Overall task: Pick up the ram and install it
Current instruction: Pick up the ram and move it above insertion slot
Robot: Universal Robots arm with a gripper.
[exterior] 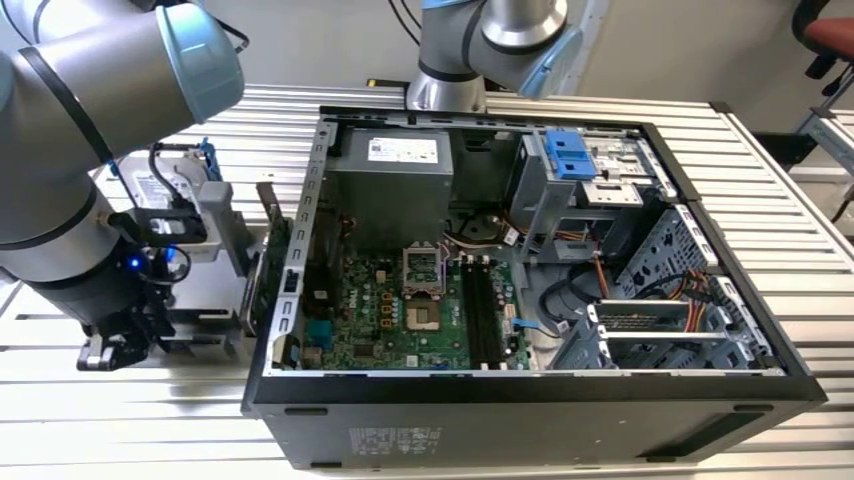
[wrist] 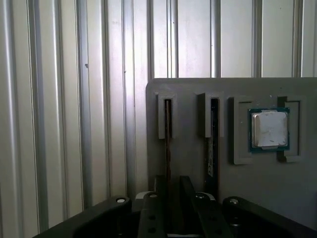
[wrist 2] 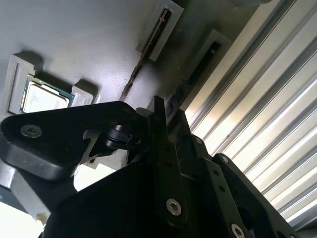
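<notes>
Seen with gripper (wrist: 172, 184) low over gray tray (wrist: 257, 191), off open computer case (exterior: 534, 405) toward exterior view's left. Lined up with ram (wrist: 168, 139), on edge in tray slot farthest from processor chip (wrist: 270, 129). Second stick (wrist: 214, 134) in neighbouring slot. Cannot tell whether claw wide, narrow or clamped.

This was a robotics lab: robot arm (exterior: 80, 130), open computer case (exterior: 534, 410) (motherboard (exterior: 387, 320) exposed), slatted metal counter (exterior: 134, 430).

Exterior view: high and distant, looking down into the open computer case (exterior: 534, 400) on the slatted table (exterior: 134, 430). Both wrist views: close behind the fingers (wrist: 159, 187) (wrist 2: 159, 124), facing past their tips. Shared beyond the tips: gray holder tray (wrist: 188, 89) (wrist 2: 74, 39) and processor (wrist: 269, 129) (wrist 2: 42, 96).
</notes>
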